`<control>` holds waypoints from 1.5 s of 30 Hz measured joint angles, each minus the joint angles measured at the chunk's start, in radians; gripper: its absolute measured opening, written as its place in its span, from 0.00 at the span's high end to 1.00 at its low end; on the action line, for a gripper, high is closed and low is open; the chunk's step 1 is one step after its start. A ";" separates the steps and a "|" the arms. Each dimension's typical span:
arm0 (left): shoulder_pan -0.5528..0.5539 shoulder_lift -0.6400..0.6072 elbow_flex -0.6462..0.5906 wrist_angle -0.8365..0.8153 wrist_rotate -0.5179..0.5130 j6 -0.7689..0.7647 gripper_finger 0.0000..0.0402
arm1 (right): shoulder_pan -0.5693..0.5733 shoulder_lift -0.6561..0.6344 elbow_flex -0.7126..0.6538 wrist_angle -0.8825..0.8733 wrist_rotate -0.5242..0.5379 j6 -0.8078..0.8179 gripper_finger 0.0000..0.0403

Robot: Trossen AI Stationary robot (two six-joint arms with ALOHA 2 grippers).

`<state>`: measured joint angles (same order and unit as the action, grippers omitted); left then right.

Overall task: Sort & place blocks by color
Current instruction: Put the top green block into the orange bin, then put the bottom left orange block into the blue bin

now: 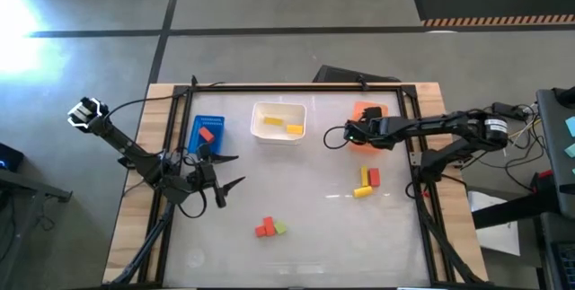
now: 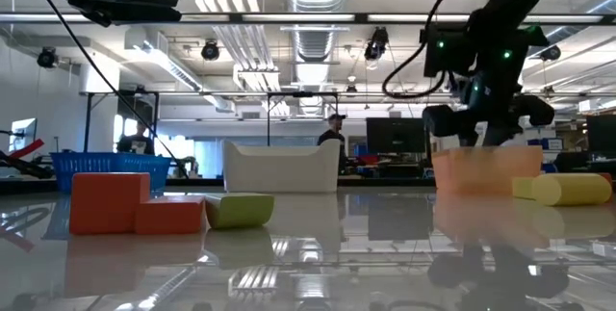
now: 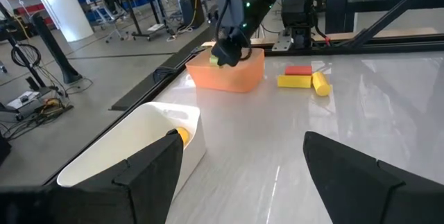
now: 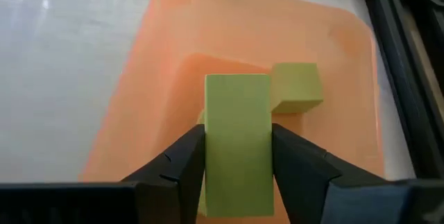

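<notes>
1. The table (image 1: 296, 236) top is seen as a smooth, glossy white sheet; the blocks and ceiling lights are mirrored in it in the low view.
2. The table is edged with pale wood (image 1: 144, 227), on which a grain is shown.
3. The orange bin (image 4: 208, 37) is seen as smooth, slightly translucent plastic.
4. The white bin (image 3: 139, 141) looks like smooth plastic with a soft sheen.
5. The blue bin (image 2: 108, 164) has perforated plastic walls.
6. The green block (image 4: 237, 141) is shown matt and faintly grainy.
7. The right gripper (image 4: 236, 161) fingers are matt black.
</notes>
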<state>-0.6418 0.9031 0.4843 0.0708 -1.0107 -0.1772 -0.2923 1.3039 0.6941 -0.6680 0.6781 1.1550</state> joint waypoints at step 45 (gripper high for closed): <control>0.000 0.000 0.000 0.056 0.001 -0.026 0.30 | 0.382 -0.040 0.103 0.680 -0.225 -1.020 0.50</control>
<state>-0.6422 0.9030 0.4843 0.1264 -1.0100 -0.2035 0.0895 1.2640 0.7974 0.0116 0.4534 0.1348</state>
